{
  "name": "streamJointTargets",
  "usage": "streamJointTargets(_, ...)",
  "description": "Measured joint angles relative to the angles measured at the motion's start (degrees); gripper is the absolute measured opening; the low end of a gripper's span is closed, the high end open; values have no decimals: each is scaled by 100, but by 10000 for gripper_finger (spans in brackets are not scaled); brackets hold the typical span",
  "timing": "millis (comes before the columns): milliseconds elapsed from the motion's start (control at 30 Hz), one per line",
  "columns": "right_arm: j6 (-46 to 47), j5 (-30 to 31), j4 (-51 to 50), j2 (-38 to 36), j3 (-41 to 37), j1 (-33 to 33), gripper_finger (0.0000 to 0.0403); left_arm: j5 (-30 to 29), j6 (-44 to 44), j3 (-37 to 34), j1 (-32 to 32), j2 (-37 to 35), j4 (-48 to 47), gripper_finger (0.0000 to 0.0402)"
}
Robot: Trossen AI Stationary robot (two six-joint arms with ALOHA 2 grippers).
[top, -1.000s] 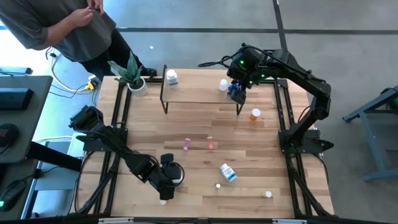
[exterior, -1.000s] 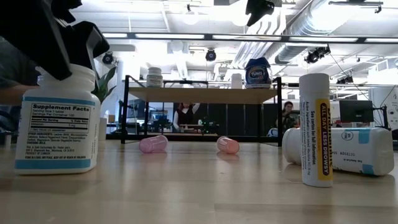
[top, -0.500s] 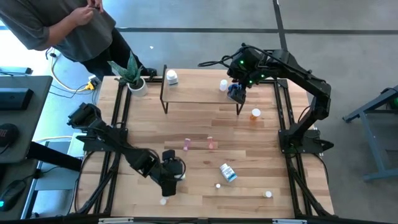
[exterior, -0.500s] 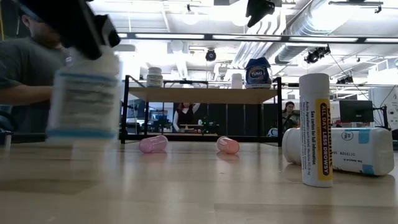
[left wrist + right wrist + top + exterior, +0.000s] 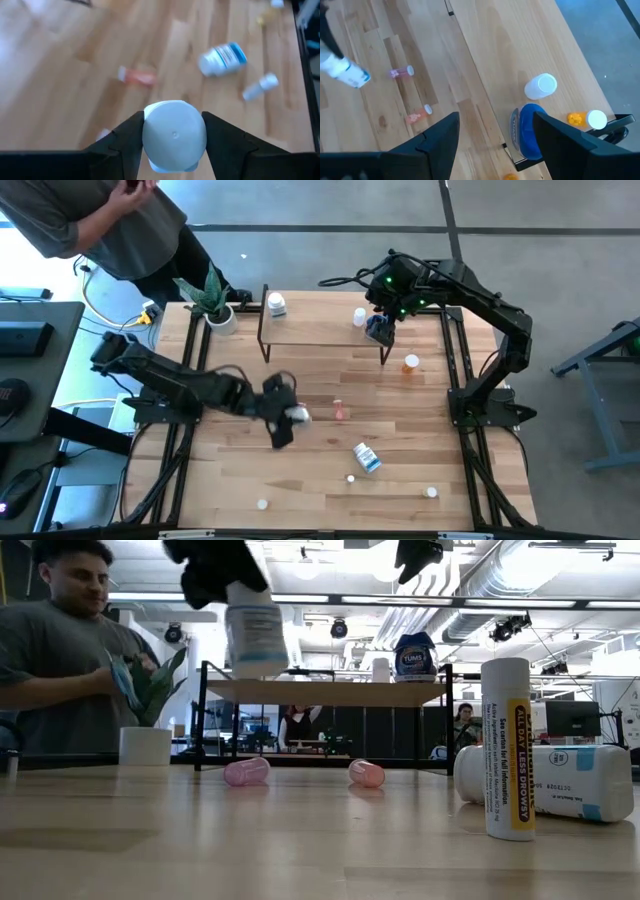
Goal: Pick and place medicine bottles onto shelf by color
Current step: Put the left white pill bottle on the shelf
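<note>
My left gripper (image 5: 287,416) is over the table's middle, shut on a white bottle (image 5: 257,635) with a printed label, high above the wood. The shelf (image 5: 320,332) stands at the far side on black legs. On it rest a white bottle (image 5: 276,304), another white one (image 5: 358,316) and a squat blue bottle (image 5: 414,658). My right gripper (image 5: 496,120) hangs open just above the blue bottle (image 5: 527,131), clear of it. Pink bottles (image 5: 246,772) (image 5: 367,774) lie on their sides in front of the shelf. My left gripper pinches the white bottle's top end (image 5: 174,134) between its two fingers (image 5: 127,142), one on each side of the round cap. The fingers slant down from the table's left. The bottle hangs below them, nearly upright and lifted clear of the table.
A white bottle with a blue label (image 5: 367,457) lies on its side near the front, with small white vials (image 5: 351,478) (image 5: 431,492) (image 5: 262,503) around it. An orange bottle (image 5: 411,364) with a white cap stands right of the shelf. A potted plant (image 5: 218,308) is at the far left, a person (image 5: 60,650) behind it.
My left gripper has lifted the white bottle off the table's near-left part and carried it up and toward the far edge and the middle. The bottle, upright on the wood a second ago, now hangs clear at the shelf's height.
</note>
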Motion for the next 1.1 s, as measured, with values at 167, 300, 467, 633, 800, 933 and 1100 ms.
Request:
streamJointTargets(167,2,131,1,0,0,0,242,0,434,0,722,-504,5,172)
streamJointTargets(300,2,131,0,0,0,0,242,0,804,0,1329,-847,4,172)
streamJointTargets(467,-2,131,1,0,0,0,242,1,1235,2,2105,-1178,16,172)
streamJointTargets(633,-44,129,1,0,0,0,242,102,1564,2,2835,-1369,39,172)
streamJointTargets(800,-210,128,3,0,0,0,242,562,1656,2,3447,-1399,48,172)
streamJointTargets(933,-325,127,3,0,0,-2,242,816,1761,27,3796,-1402,3,172)
streamJointTargets(1100,-454,236,5,0,0,-2,242,972,1904,489,4118,-1389,-472,172)
